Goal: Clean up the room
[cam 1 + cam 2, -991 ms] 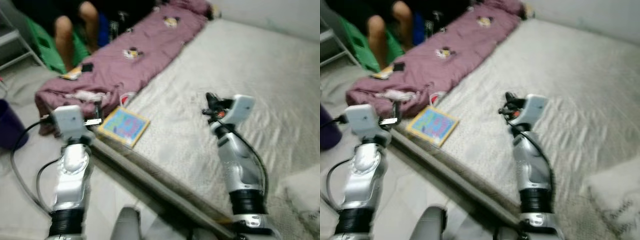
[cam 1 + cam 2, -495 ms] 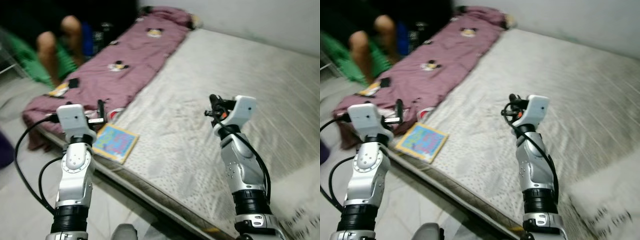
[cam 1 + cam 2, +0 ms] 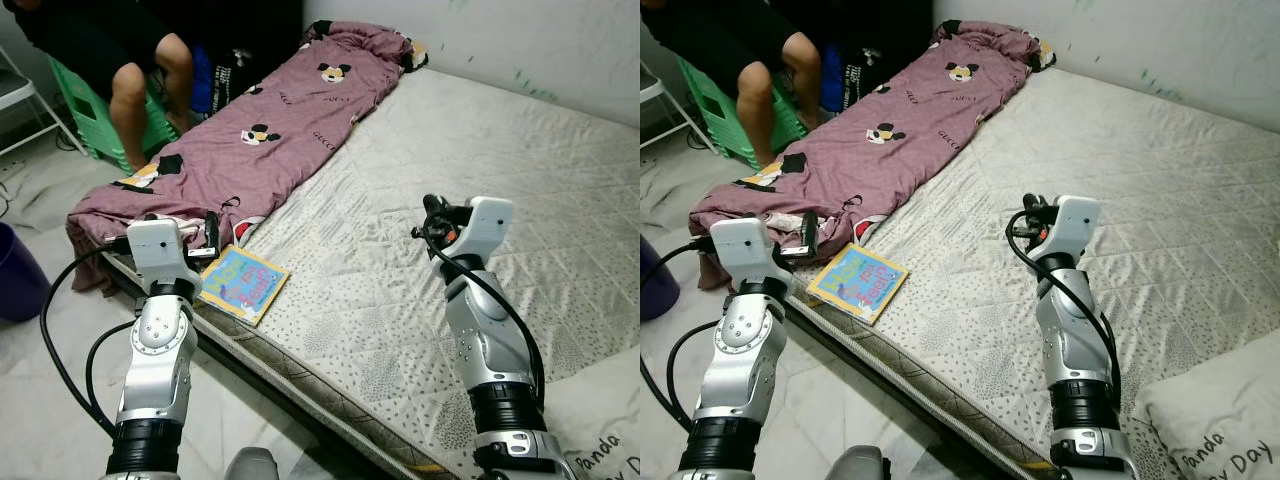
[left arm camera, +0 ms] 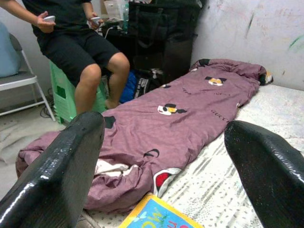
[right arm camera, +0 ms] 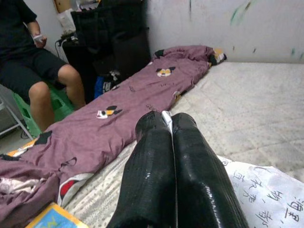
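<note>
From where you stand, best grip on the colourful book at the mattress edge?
Probably the book's corner nearest the mattress edge, approached from the floor side with the open left gripper. The book lies flat, so only an edge gives the fingers purchase.

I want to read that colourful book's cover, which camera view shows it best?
The right eye view: the book lies whole and unobstructed at the mattress edge. The left eye view shows it too, but with the left corner covered. Each wrist view catches just a corner.
</note>
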You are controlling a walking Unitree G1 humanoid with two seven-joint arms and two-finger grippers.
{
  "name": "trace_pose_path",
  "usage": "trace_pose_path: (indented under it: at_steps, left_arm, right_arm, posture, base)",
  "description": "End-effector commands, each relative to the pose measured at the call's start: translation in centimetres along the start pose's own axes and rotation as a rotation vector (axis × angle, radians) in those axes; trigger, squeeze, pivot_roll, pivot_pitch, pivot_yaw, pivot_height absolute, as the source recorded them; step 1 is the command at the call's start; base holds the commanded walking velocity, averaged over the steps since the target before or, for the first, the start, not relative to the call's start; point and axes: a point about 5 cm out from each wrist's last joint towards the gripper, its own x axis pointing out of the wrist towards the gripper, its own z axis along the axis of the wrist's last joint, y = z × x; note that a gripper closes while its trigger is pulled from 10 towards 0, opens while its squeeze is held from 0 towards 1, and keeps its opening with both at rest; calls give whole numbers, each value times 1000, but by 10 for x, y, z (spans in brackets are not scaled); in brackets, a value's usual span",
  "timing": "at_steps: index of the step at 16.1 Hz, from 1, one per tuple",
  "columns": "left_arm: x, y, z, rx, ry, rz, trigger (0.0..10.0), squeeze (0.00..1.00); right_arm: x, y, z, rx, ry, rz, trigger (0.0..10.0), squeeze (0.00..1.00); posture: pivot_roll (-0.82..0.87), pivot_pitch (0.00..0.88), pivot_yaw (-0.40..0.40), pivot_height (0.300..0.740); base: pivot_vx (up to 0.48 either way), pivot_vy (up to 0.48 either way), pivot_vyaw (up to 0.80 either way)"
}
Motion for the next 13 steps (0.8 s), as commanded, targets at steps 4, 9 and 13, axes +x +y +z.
trace_pose_path:
  at_steps: [4, 9, 13]
  left_arm:
    - [9, 1, 5, -6, -18, 9, 10000, 0]
    - [-2, 1, -5, -19, 21, 28, 10000, 0]
    - [-10, 1, -8, -21, 35, 20, 10000, 0]
  right_arm:
    - [9, 8, 5, 9, -24, 19, 10000, 0]
    - [6, 8, -4, 16, 25, -32, 10000, 0]
    - [0, 15, -16, 15, 74, -15, 10000, 0]
  posture:
    - [-52, 0, 21, 740]
    - [-53, 0, 11, 740]
    - [-23, 0, -11, 740]
  base:
    - [0, 0, 0]
    - [0, 0, 0]
    - [0, 0, -709]
